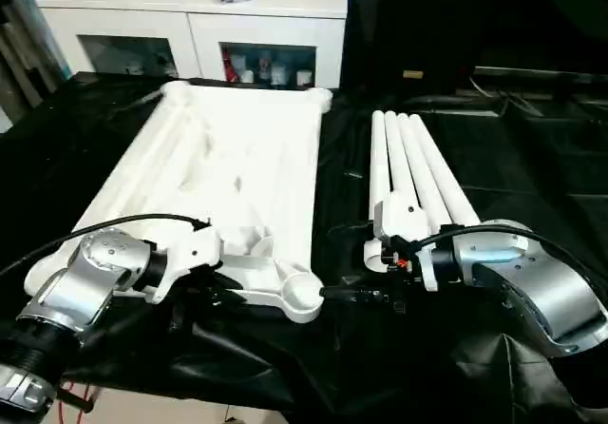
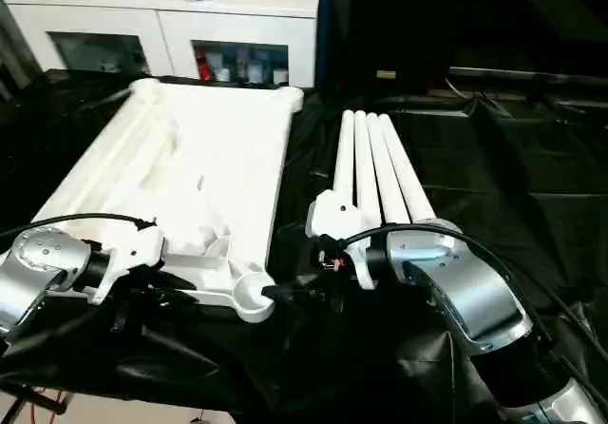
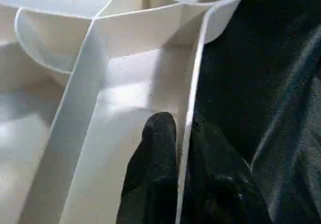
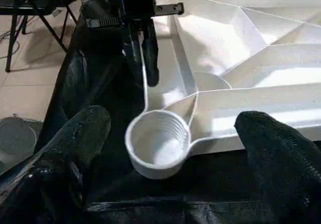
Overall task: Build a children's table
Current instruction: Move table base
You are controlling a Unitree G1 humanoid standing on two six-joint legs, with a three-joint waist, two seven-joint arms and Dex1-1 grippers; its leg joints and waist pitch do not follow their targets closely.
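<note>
Tabletop, white plastic, rectangular [image 1: 237, 172]: lies underside up on the surface draped in black sheeting [image 1: 532, 167], ribs showing, long axis running away from the robot. Rounded corner sockets at each corner; the near right socket [image 4: 158, 143] is a threaded round cup, open and facing up, overhanging onto the black sheeting.

Legs, four, long white tubular [image 1: 413, 167]: laid side by side and touching, just to the right of the tabletop, parallel with its long edge, near ends by the right arm.

Left gripper [image 4: 143, 58]: black jaws clamped on the thin upright rim of the tabletop's near edge, one finger [image 3: 155, 174] inside the rim, the other outside it against the sheeting, close beside the near right socket.

Right gripper [image 4: 170, 153]: jaws wide apart, level with the near right socket, one black finger [image 4: 75, 143] on either side of the cup, neither touching it.

Cabinet, white, with glass doors [image 1: 199, 34]: stands beyond the far end of the surface; small items behind the glass, a dark object on top.
</note>
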